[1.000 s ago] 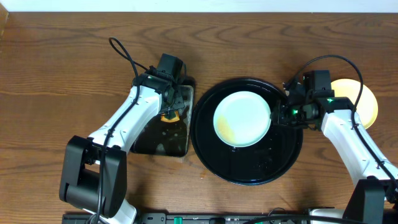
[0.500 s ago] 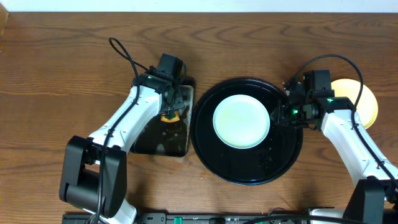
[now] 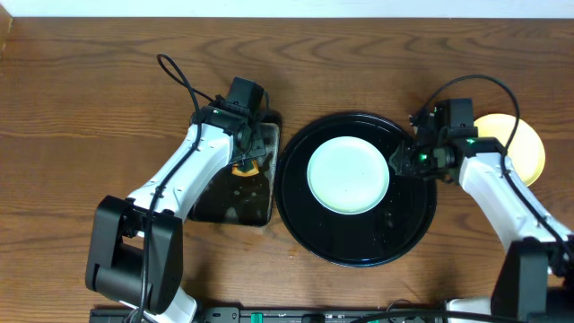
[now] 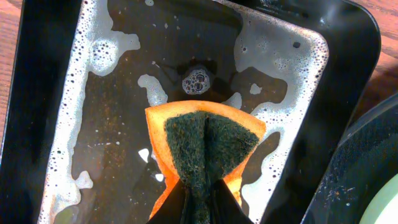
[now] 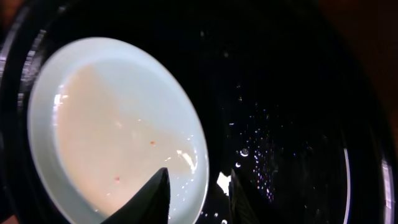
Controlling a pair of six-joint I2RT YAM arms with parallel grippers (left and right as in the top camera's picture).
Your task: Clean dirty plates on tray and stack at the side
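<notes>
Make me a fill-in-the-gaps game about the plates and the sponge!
1. The tray holds ___ plate.
2. The plate beside the tray is coloured ___.
3. The sponge is pinched by the ___ end effector.
Missing words: one, yellow, left.

Brown wood-grain worktop [image 3: 90,108] w/ a rect. black pan [image 3: 238,205] left of centre. Shallow soapy water in it, white foam [image 4: 93,43] along the walls. Orange sponge [image 4: 205,140], dk green scourer side up, folded, over the pan's middle.
</notes>
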